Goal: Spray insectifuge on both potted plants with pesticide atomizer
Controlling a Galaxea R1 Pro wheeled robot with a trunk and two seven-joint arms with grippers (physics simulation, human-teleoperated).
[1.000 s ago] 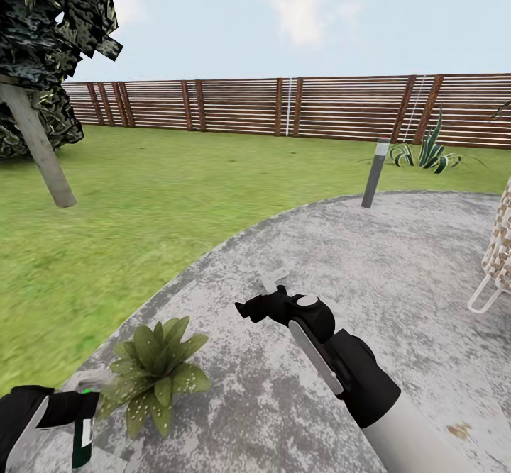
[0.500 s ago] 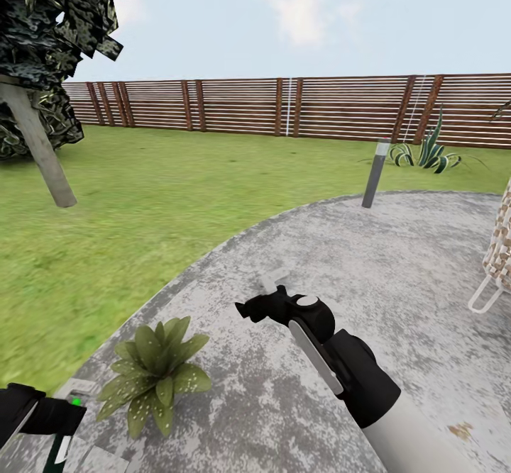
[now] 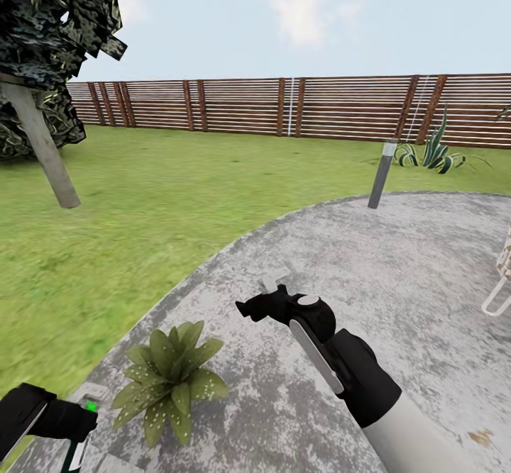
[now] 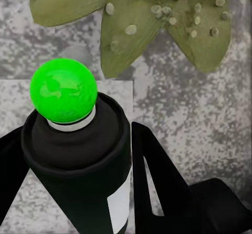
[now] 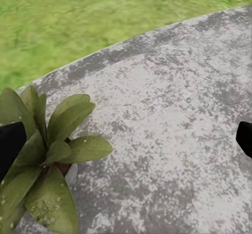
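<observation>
At the paving's near edge, the left gripper [image 4: 73, 192] clamps the atomizer [image 4: 79, 165], a matte black cylinder with a white label and a glossy green ball tip, held upright along its long axis. Just beyond the nozzle lies the speckled plant [image 3: 174, 381], a low rosette of pointed, pale-dotted leaves, close to this arm and farther from the right one. Mid-paving, the right gripper [image 3: 264, 301] hovers with its jaws apart and nothing between them. Mottled grey stone gives way to lawn [image 3: 163, 196], a bollard [image 3: 382, 174] and a spiky plant [image 3: 429, 154] by the slatted fence [image 3: 284, 108].
</observation>
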